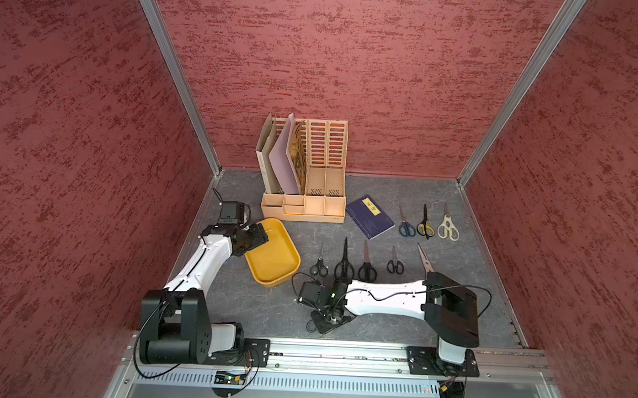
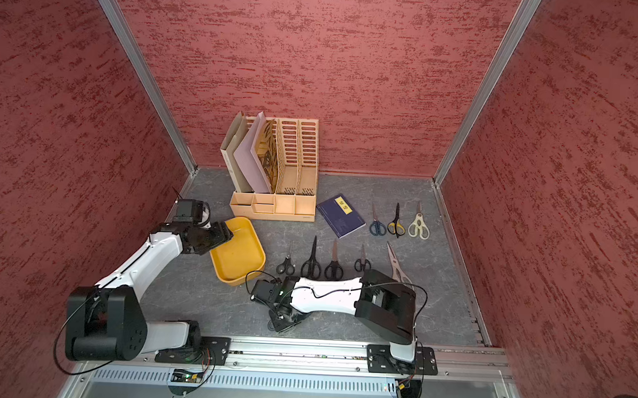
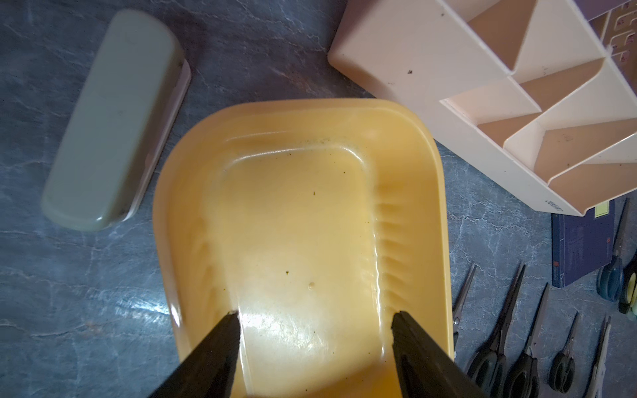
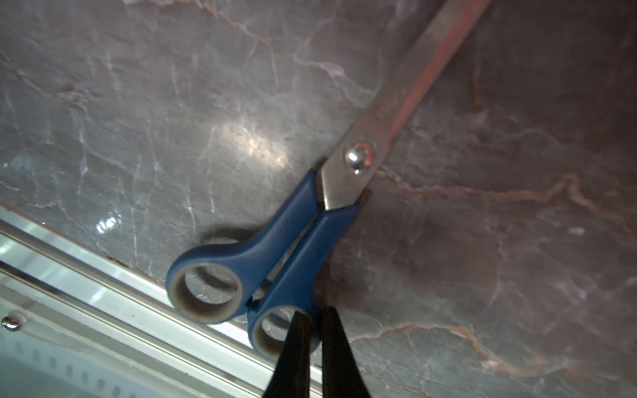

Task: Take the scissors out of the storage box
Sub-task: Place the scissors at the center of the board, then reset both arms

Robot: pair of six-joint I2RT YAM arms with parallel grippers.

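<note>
**8 Scissors Out, 1 More In Grip**

Centre frame, the file organiser point(image 1: 324, 207) bears an unreadable brand mark. Left of centre, the storage box point(image 1: 278, 257) lies beneath the left gripper point(image 3: 316, 314), jaws wide, holding nothing. The notebook point(image 1: 370, 224) label is illegible. Right of it, 8 scissors point(image 1: 367, 263) lie on the table point(image 1: 260, 315). The right gripper point(image 4: 315, 310) is clamped on the blue-handled pair point(image 4: 300, 234) by 1 ring.

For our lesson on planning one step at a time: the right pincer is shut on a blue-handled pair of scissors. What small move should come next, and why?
Probably lower the right pincer and open it, leaving the blue-handled scissors on the table like the other pairs. It pinches one handle loop close over the table, and the storage box under the open left pincer is already empty.
</note>
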